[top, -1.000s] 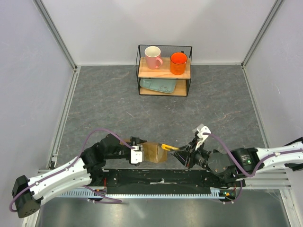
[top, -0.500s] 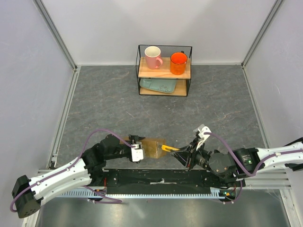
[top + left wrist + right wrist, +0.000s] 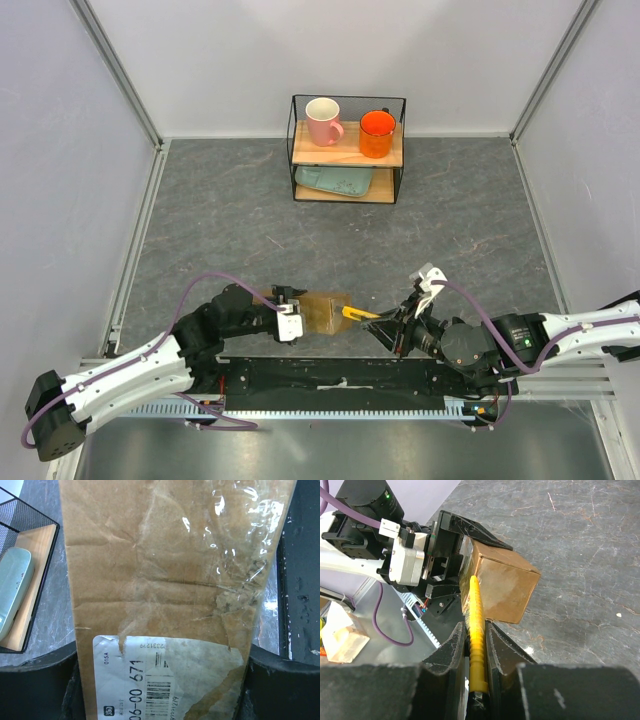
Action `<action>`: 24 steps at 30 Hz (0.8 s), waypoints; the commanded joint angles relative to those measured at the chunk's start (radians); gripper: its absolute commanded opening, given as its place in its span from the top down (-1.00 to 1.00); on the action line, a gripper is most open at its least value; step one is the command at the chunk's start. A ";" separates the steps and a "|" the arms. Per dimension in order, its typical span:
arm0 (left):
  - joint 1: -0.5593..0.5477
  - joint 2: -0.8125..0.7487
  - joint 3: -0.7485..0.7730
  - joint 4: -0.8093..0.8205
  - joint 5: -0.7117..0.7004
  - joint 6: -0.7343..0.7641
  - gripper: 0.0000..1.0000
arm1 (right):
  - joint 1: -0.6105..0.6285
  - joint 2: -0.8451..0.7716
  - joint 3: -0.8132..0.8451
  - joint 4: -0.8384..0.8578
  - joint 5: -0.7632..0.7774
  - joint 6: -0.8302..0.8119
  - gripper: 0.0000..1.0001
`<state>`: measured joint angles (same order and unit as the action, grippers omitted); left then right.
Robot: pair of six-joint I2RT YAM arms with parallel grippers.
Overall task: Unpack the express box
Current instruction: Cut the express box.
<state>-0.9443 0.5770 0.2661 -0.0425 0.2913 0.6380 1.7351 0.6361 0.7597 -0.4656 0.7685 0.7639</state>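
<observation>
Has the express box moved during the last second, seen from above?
Yes, slightly: the express box, held by the left gripper, has shifted away from the black base rail toward the wire shelf, then held still.

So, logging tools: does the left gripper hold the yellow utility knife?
No, the right gripper grips the yellow utility knife; the left gripper holds the brown cardboard parcel.

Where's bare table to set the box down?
Open table between the wire shelf and the express box, plus left and right of the shelf. Crowded near edge: left gripper, box, yellow knife, right gripper bunched together.
</observation>
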 commanded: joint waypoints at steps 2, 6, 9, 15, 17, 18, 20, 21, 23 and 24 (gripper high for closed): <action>-0.002 -0.006 0.042 0.090 0.026 -0.023 0.97 | 0.003 0.005 0.004 0.025 0.026 0.006 1.00; -0.002 -0.008 0.041 0.096 0.028 -0.024 0.97 | 0.003 0.010 0.000 0.027 0.028 0.008 1.00; -0.002 -0.005 0.042 0.102 0.032 -0.021 0.96 | 0.003 0.002 -0.007 0.035 0.037 0.008 1.00; -0.004 0.000 0.042 0.112 0.037 -0.018 0.96 | 0.001 0.005 -0.011 0.038 0.046 0.005 1.00; -0.005 0.001 0.042 0.112 0.039 -0.014 0.97 | 0.001 0.005 -0.011 0.038 0.048 0.005 1.00; -0.007 0.003 0.044 0.112 0.039 -0.011 0.97 | 0.003 0.007 -0.011 0.039 0.048 0.006 1.00; -0.008 0.006 0.047 0.115 0.042 -0.006 0.96 | 0.003 0.007 -0.013 0.039 0.049 0.005 1.00; -0.010 0.007 0.048 0.118 0.040 -0.006 0.96 | 0.001 0.007 -0.013 0.039 0.049 0.006 1.00; -0.013 0.012 0.048 0.119 0.042 -0.006 0.96 | 0.001 0.010 -0.014 0.042 0.048 0.006 1.00; -0.013 0.012 0.048 0.119 0.042 -0.006 0.97 | 0.001 0.010 -0.014 0.044 0.048 0.006 1.00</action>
<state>-0.9474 0.5896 0.2661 -0.0231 0.2981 0.6369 1.7351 0.6453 0.7525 -0.4599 0.7918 0.7639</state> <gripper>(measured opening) 0.774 0.217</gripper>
